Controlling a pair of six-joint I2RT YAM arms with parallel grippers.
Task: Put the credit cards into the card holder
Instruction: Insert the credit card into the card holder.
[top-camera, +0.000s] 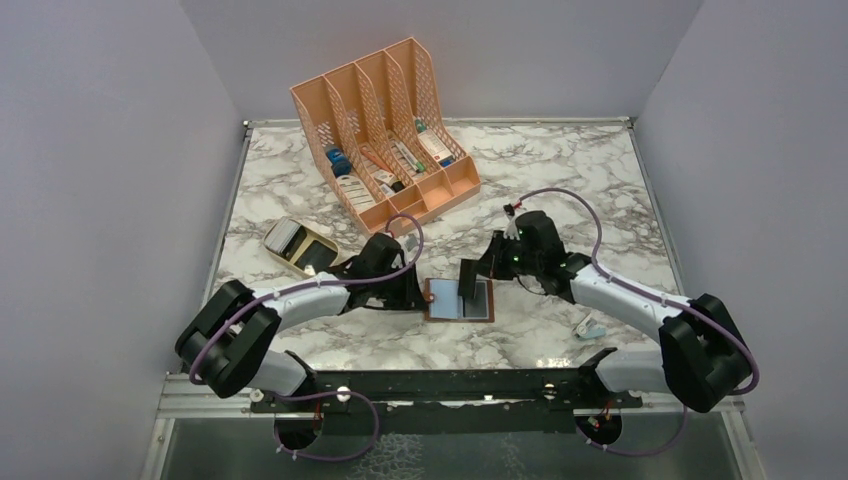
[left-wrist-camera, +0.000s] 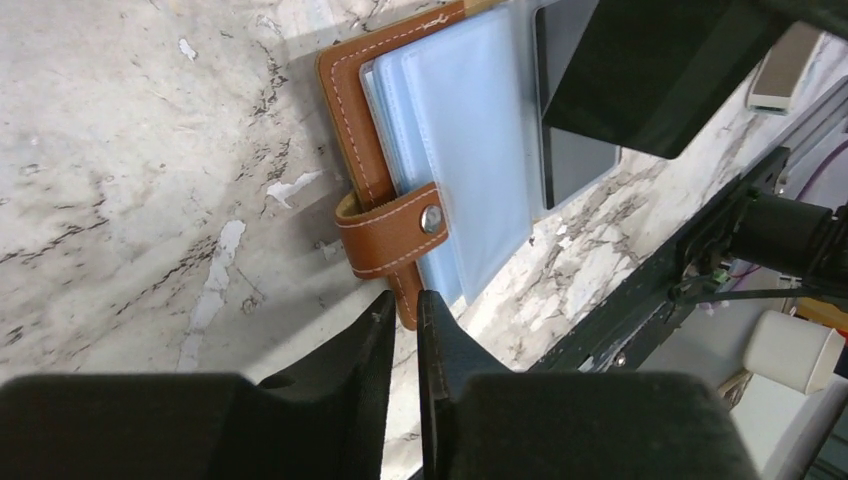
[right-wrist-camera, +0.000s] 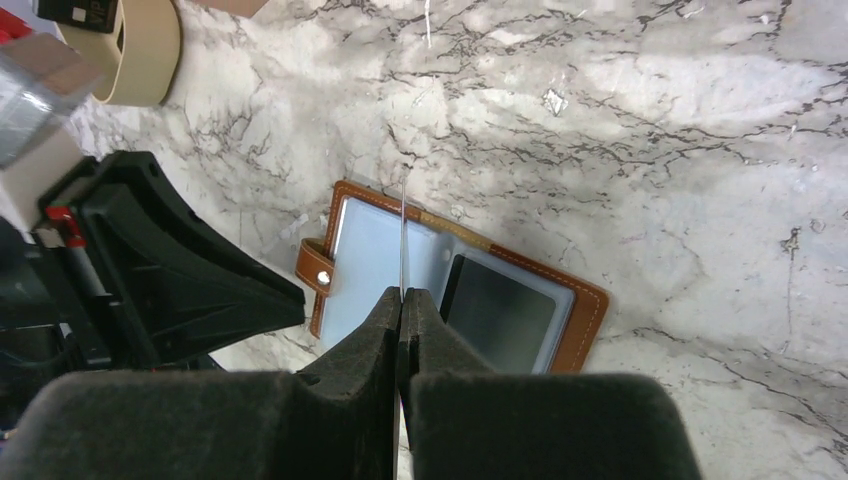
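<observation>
The brown card holder lies open on the marble table between the arms, its pale blue-grey sleeves facing up. A dark card sits in its right pocket. My left gripper is shut on the brown strap below the snap tab, at the holder's left edge. My right gripper is shut on a thin black credit card. The card shows edge-on and stands upright over the open holder's middle.
A peach slotted organizer with several items stands at the back. A tan open case lies left of my left arm. A small white and blue object lies by my right arm. The table's front rail is close.
</observation>
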